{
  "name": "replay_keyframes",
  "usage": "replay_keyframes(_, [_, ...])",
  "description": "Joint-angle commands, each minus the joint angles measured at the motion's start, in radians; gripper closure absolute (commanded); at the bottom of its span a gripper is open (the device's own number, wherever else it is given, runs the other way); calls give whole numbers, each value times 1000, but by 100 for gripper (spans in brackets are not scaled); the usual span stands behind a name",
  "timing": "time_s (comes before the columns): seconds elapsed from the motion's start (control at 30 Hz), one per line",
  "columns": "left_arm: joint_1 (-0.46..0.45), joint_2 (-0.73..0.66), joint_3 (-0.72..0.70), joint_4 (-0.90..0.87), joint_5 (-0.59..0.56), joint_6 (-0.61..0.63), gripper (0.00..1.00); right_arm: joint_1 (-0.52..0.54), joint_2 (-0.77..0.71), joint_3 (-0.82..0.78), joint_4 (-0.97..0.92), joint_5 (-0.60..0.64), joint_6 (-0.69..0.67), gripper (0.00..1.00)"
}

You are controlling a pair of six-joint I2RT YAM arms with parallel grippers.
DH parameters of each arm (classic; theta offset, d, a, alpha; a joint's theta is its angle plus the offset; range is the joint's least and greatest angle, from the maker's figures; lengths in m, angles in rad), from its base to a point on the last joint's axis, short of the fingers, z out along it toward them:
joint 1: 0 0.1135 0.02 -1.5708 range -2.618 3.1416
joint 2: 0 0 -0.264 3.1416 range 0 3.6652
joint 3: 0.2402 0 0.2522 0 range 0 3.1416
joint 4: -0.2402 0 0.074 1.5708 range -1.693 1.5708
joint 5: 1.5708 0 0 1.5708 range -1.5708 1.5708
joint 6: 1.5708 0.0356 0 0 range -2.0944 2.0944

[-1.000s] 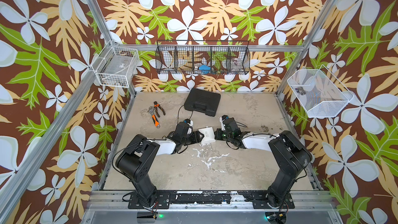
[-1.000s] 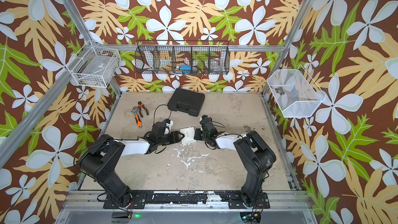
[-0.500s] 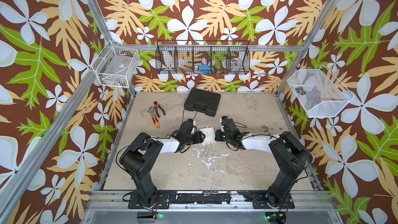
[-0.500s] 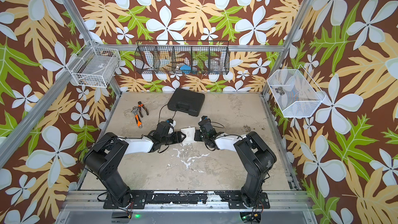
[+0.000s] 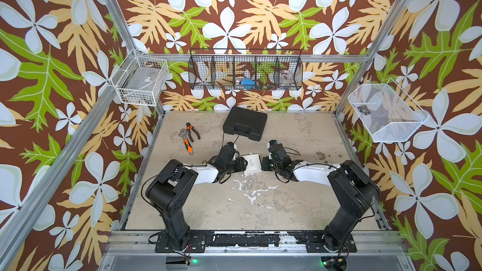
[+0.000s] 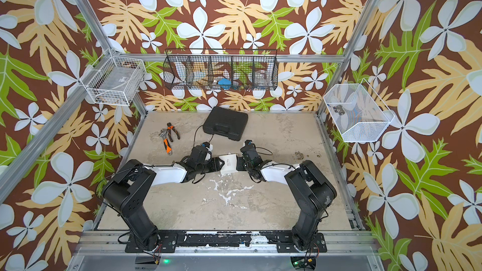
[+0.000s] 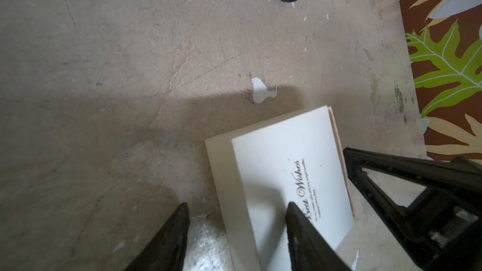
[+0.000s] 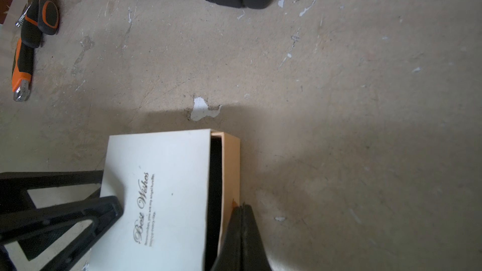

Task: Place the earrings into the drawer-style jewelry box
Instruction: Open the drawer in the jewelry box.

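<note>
Mid-worktop (image 5: 287, 204) lies the jewelry box (image 5: 252, 162): a flat matte white card sleeve (image 8: 161, 178), its tan tray (image 8: 230, 157) peeking out, black-lined. My left gripper (image 7: 237, 204) stands half-spread astride the sleeve's edge; my right gripper (image 8: 241, 208) is pinched together at the tray.

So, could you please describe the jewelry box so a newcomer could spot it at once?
On the beige table, look on the robot's side of the black plastic case, where the left pincer and right pincer nearly meet. The jewelry box lies between them: the only white square, printed "Best Wishes", with a tan tray peeking out.
</note>
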State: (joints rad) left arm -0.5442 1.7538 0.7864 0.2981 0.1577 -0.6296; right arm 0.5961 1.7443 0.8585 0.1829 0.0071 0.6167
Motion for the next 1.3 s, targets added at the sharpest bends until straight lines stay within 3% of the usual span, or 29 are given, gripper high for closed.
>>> replay_keyframes(0.0, [2, 0, 1, -72, -32, 24, 40, -2, -8, -2, -16, 43, -15, 100])
replay_keyframes(0.63, [2, 0, 4, -73, -26, 34, 34, -56, -43, -50, -3, 33, -23, 100])
replay_keyframes(0.93, [1, 4, 7, -73, -20, 37, 34, -64, -92, -59, 39, -116, -9, 100])
replay_keyframes(1.27, [1, 15, 16, -72, -14, 40, 34, -45, -63, -43, 14, -117, -31, 84])
